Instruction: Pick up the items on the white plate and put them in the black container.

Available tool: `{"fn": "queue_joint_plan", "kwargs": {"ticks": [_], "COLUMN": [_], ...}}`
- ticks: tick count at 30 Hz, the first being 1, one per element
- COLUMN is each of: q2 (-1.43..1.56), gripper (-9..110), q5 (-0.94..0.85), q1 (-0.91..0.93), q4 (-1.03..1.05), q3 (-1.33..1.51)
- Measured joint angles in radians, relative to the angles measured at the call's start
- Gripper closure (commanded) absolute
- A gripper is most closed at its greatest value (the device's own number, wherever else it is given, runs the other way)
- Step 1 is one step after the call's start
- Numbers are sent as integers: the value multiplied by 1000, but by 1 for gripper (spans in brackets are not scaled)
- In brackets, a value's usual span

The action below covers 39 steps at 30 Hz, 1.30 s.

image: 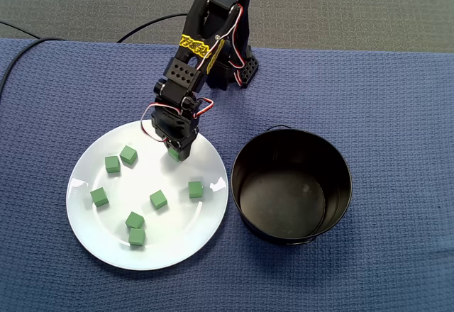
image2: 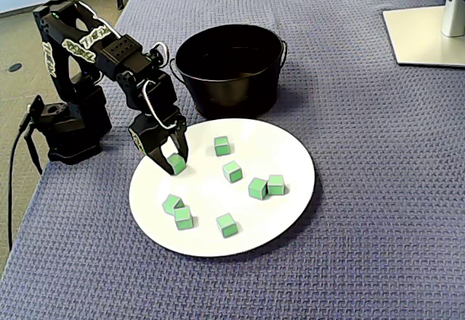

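Several green cubes lie scattered on the white plate (image: 186,221) (image2: 290,161), among them a touching pair (image: 135,228) (image2: 267,186). My gripper (image: 177,154) (image2: 173,161) reaches down over the plate's edge nearest the arm base. Its black fingers (image2: 181,145) are shut on one green cube (image: 174,154) (image2: 176,164), which is at or just above the plate surface. The black container (image: 245,157) (image2: 218,96) stands beside the plate; it is to the right in one fixed view and behind the plate in the other. I see nothing inside it.
A blue woven cloth covers the table. The arm's base (image: 241,71) (image2: 69,124) sits at the cloth's edge with cables (image: 10,32) trailing off. A white monitor stand (image2: 429,36) occupies the far right corner.
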Motion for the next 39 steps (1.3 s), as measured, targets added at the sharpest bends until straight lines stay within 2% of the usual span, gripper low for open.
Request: {"fn": "queue_joint_plan", "kwargs": {"ticks": [4, 9, 13, 17, 21, 25, 29, 35, 39], "q2": [118, 486, 784, 888, 871, 787, 652, 430, 399], "gripper": [102, 102, 102, 102, 102, 102, 96, 101, 97], "q5": [166, 439, 609, 652, 637, 598, 571, 606, 607], "q1": [28, 57, -71, -307, -563, -713, -755, -759, -788], "q4": [89, -25, -83, -95, -107, -213, -302, -430, -472], "q3": [-95, -103, -107, -132, -115, 6, 121, 172, 204]}}
